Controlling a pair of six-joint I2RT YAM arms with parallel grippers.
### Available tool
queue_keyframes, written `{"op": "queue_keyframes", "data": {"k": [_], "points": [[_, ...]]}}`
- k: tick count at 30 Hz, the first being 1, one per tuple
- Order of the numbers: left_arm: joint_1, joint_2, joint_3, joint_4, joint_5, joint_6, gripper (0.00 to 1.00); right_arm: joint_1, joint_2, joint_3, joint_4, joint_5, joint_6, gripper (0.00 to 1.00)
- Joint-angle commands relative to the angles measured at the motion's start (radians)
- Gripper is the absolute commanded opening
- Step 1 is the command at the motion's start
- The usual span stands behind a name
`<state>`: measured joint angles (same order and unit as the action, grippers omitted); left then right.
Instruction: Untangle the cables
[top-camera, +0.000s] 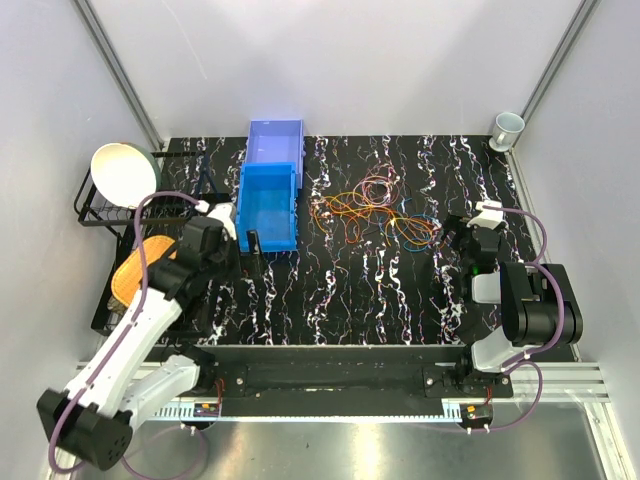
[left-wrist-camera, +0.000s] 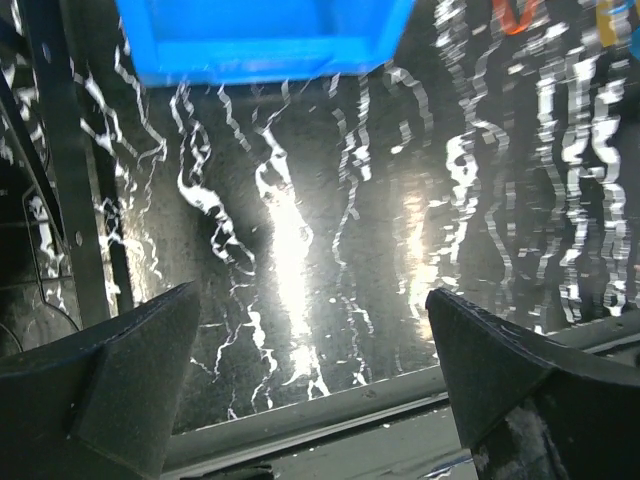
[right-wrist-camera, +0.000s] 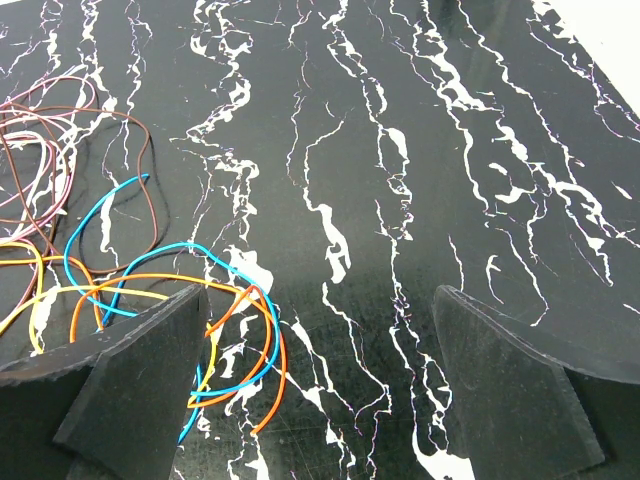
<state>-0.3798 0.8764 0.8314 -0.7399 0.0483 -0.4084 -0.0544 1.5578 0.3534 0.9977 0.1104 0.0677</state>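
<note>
Here's the table (top-camera: 340, 290), black with white veins, and the cables (top-camera: 370, 205) lie in a loose heap right of centre toward the far side. They are thin loops of orange, yellow, red, blue and brown, all crossing over one another and lying flat on the surface. The heap sits between the blue bin (top-camera: 268, 205) on its left and the right arm on its right, apart from the bin. The right gripper (right-wrist-camera: 320, 295) is low over the table at the heap's near right edge with its jaws spread wide and gripping nothing, with cable loops showing at one side of the gap and bare marble in the rest. In its wrist view, orange and blue loops curl up just beside the left-hand finger (right-wrist-camera: 140, 380). Whether that finger touches a wire, I can't tell. The brown and pinkish loops lie farther off at the left edge of that view. Over to the left gripper (left-wrist-camera: 310, 300): its jaws are also wide apart and gripping nothing. It hangs over bare table just in front of the bin's near end, well apart from the heap. A second, paler bin (top-camera: 274, 140) sits behind the blue one. A white bowl (top-camera: 124, 172) leans in the rack (top-camera: 95, 215) at far left, and a cup (top-camera: 507, 128) stands in the far right corner.
</note>
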Motion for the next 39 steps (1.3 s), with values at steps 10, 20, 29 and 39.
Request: {"op": "queue_keyframes", "data": {"k": [10,20,29,39], "points": [[0.007,-0.066,-0.005,0.043,-0.058,-0.023,0.99,-0.002,-0.005,0.021,0.047,-0.009,-0.012,1.00],[0.027,-0.076,-0.003,0.047,-0.054,-0.030,0.99,-0.002,-0.004,0.022,0.047,-0.009,-0.013,1.00],[0.090,-0.157,-0.028,0.123,-0.143,-0.116,0.99,-0.002,-0.004,0.022,0.047,-0.009,-0.012,1.00],[0.150,-0.114,0.055,0.079,0.062,-0.010,0.99,0.010,-0.430,0.218,-0.520,0.043,0.160,1.00]]}}
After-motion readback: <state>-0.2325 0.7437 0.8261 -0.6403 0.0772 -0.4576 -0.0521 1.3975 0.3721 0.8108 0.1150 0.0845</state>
